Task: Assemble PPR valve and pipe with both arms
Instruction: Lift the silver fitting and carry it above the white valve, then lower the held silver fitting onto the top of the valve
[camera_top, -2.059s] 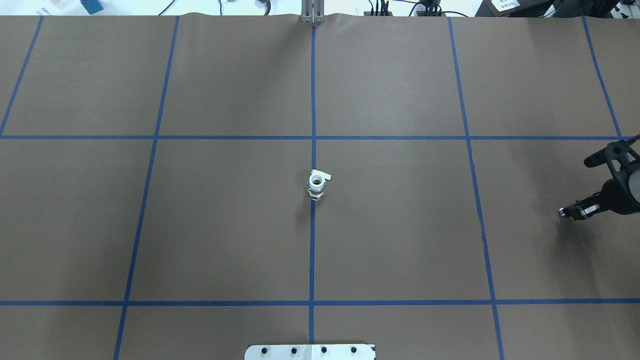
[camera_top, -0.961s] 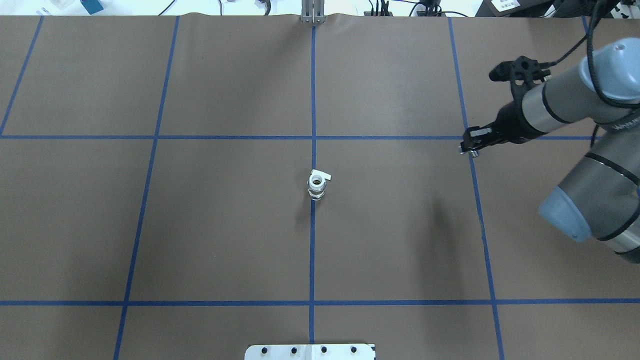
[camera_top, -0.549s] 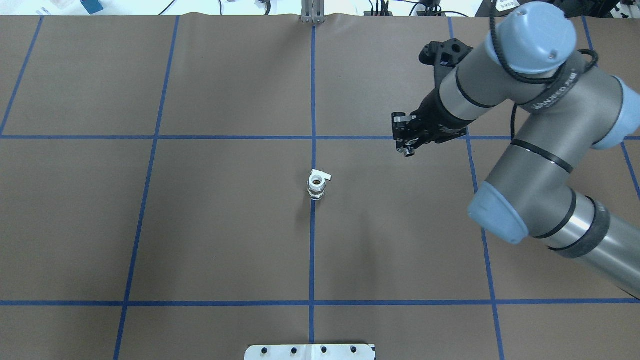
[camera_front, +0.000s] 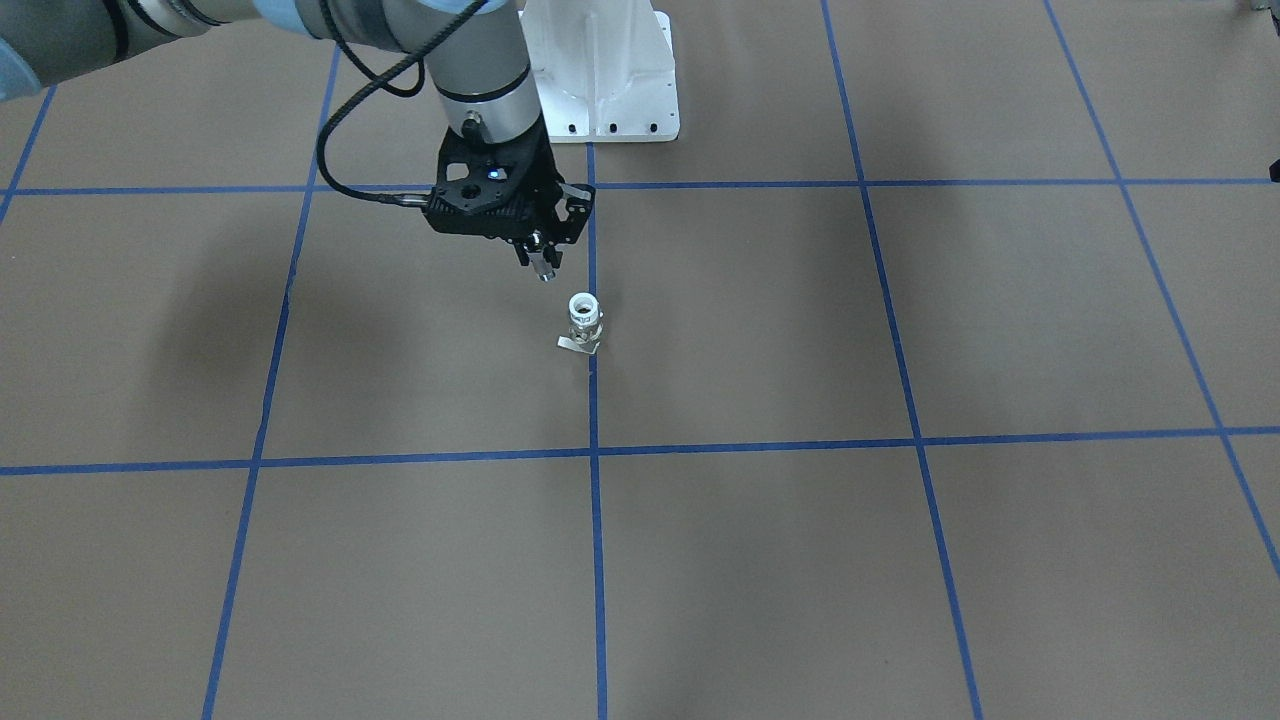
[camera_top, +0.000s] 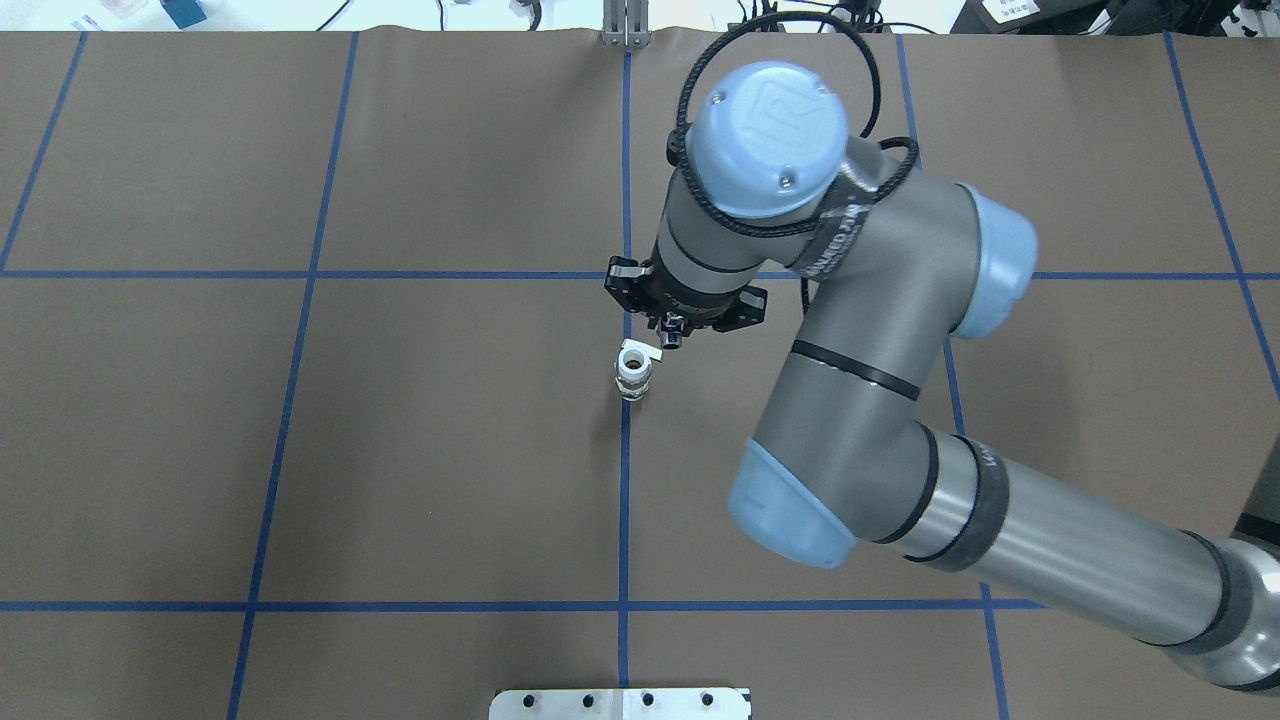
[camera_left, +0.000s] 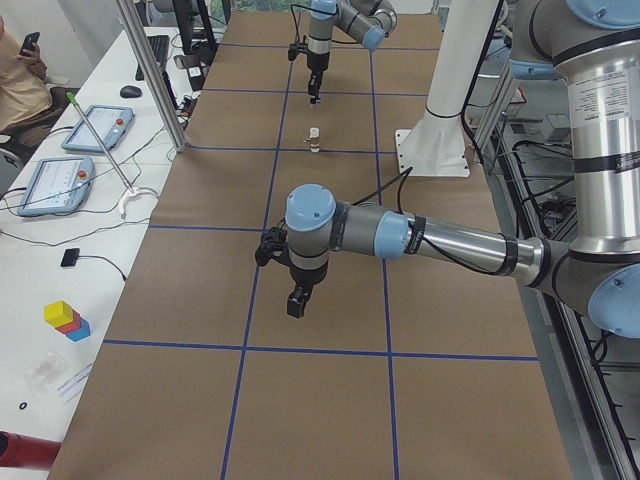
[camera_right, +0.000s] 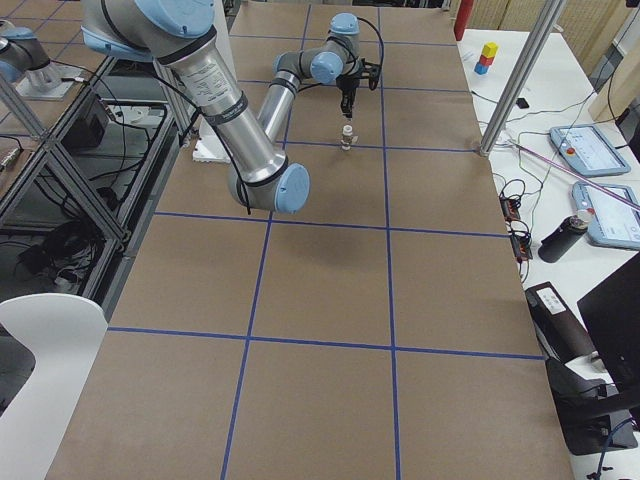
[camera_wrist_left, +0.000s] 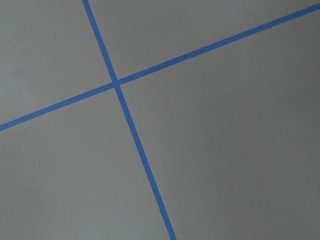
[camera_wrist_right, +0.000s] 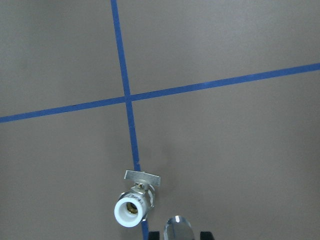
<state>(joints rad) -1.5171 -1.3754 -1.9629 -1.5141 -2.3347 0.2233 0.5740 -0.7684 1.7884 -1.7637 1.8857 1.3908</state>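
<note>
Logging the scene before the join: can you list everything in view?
stubby white-ringed silver metal valve: one, white and silver, standing ring-up on the centre blue line.
short shiny silver metal pipe: one, silver, in the right claw, clear of the valve.
brown paper-covered table: one, brown with blue tape grid.
white bolted base: one, white, at the robot's table edge.
right claw: one, black, shut on the pipe.
left claw: one, black, over the table; open or shut unclear.

The stubby silvery valve (camera_front: 584, 318), white ring end up, stands on the brown tabletop (camera_front: 800, 350); the short shiny metal pipe (camera_front: 545, 272) hangs upright just beside it, higher.
</note>
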